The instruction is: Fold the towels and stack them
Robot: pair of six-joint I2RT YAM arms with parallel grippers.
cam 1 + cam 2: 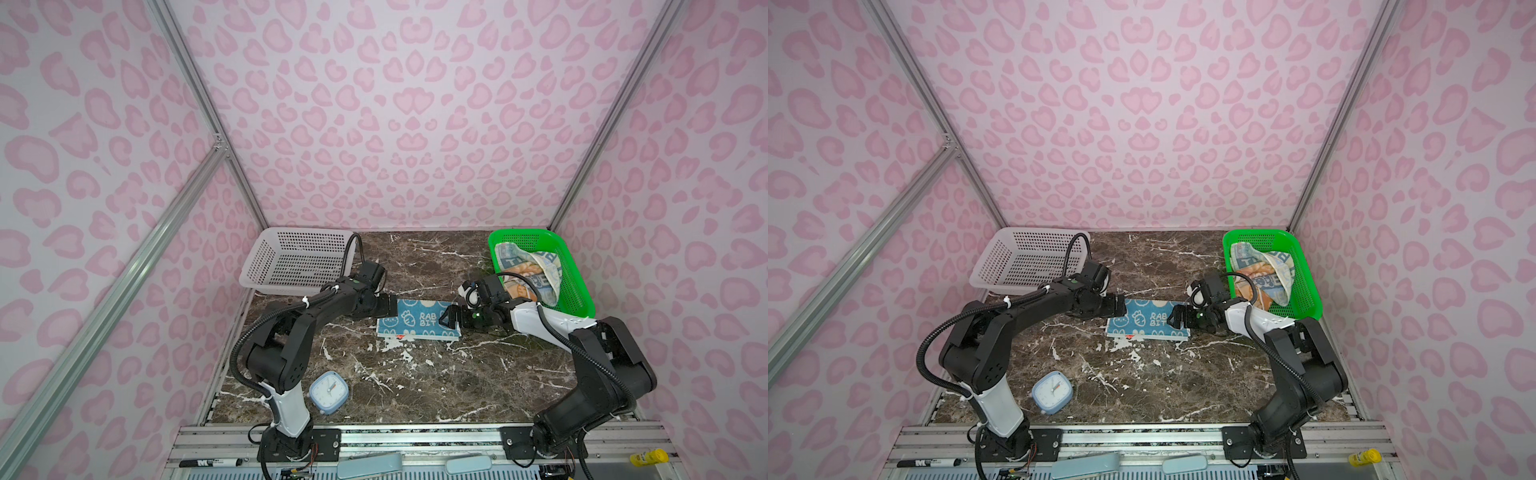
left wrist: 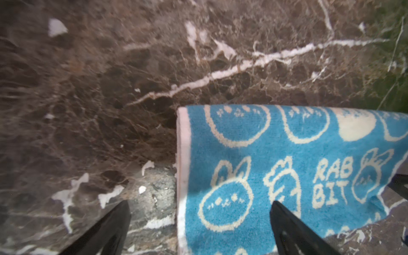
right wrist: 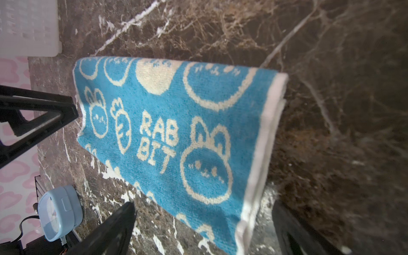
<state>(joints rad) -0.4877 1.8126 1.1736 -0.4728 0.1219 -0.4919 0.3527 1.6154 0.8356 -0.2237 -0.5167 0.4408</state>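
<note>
A blue towel (image 1: 417, 322) (image 1: 1144, 320) with cream bunny and "RABBIT" prints lies folded in a long rectangle mid-table. My left gripper (image 1: 390, 306) (image 2: 199, 203) hovers open over its left end, one finger over the cloth (image 2: 276, 172) and one over bare marble. At the right end my right gripper (image 1: 451, 318) (image 3: 204, 204) is open too, straddling the white hem of the towel (image 3: 176, 132). Neither holds anything. Two more towels lie crumpled in the green basket: a blue-and-cream one (image 1: 530, 262) and an orange-patterned one (image 1: 517, 286).
The green basket (image 1: 582, 291) stands at the back right, just behind my right wrist. A white basket (image 1: 299, 257) stands at the back left. A pale blue clock (image 1: 329, 392) sits near my left arm's base. On the front rail lie a marker (image 1: 212, 462) and a yellow tube (image 1: 648, 457).
</note>
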